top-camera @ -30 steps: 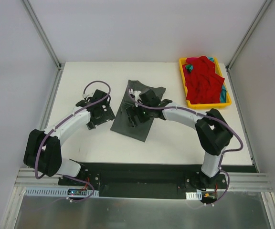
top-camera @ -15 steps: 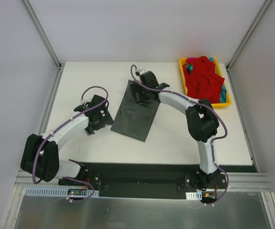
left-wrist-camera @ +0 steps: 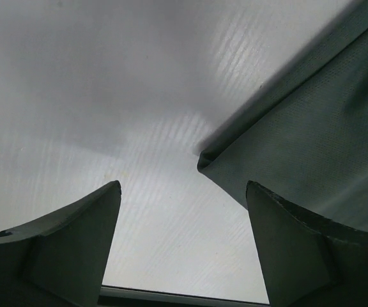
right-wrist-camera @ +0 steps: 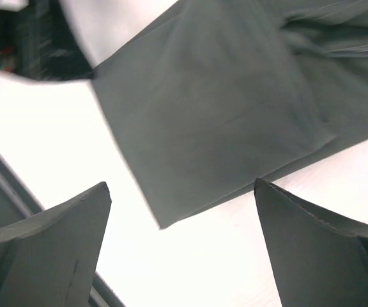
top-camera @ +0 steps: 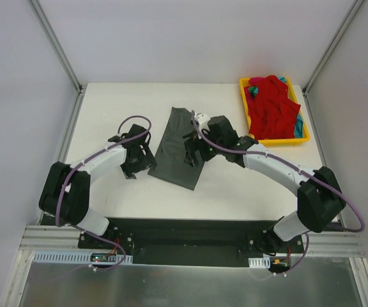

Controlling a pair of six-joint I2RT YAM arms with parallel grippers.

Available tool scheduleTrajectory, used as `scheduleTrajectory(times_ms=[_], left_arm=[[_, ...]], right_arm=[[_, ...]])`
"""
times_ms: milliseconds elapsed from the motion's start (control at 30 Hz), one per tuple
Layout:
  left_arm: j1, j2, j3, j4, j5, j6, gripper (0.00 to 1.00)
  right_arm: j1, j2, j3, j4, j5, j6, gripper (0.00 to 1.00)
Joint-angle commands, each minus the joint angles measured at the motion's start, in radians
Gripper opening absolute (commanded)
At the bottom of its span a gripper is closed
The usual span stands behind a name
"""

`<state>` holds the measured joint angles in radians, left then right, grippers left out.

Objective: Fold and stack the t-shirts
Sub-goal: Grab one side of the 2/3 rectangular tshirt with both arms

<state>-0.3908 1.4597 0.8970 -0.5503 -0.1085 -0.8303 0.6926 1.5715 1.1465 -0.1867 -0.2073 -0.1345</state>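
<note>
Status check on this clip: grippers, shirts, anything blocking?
Left gripper open, empty, at left edge of charcoal grey cloth t-shirt. Right gripper open above it. Bright red cloth t-shirt heaped in yellow plastic tray. No obstruction seen.

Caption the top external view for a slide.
Left hand beside, right hand over the charcoal t-shirt; red t-shirt in yellow tray.
</note>
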Motion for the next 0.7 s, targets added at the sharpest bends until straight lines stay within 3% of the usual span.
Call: scheduleTrajectory(times_ms=[0,200,300,333,367,567,667], left_arm=[[0.012,0.112,0.062,0.038,0.088,-0.004,0.74],[0.012,0.208,0.085,0.055,0.107,-0.006,0.48],[0.012,0.226,0.071,0.061,0.099,-0.006,0.23],[0.012,0.234,0.069,0.062,0.09,-0.006,0.07],[0.012,0.241,0.069,0.062,0.089,-0.004,0.0],[0.012,0.255,0.04,0.062,0.101,-0.012,0.0],[0.012,0.235,0.019,0.062,0.084,-0.023,0.0]], right_arm=[[0.099,-0.07,-0.12,0.026,-0.084,-0.072,0.96],[0.231,0.001,-0.114,-0.076,0.057,-0.14,0.98],[0.268,0.038,-0.096,-0.098,0.089,-0.169,0.99],[0.274,0.051,-0.087,-0.109,0.109,-0.178,0.97],[0.286,0.065,-0.08,-0.117,0.127,-0.188,0.96],[0.335,0.153,-0.019,-0.177,0.172,-0.232,0.83],[0.366,0.177,-0.014,-0.174,0.288,-0.246,0.78]])
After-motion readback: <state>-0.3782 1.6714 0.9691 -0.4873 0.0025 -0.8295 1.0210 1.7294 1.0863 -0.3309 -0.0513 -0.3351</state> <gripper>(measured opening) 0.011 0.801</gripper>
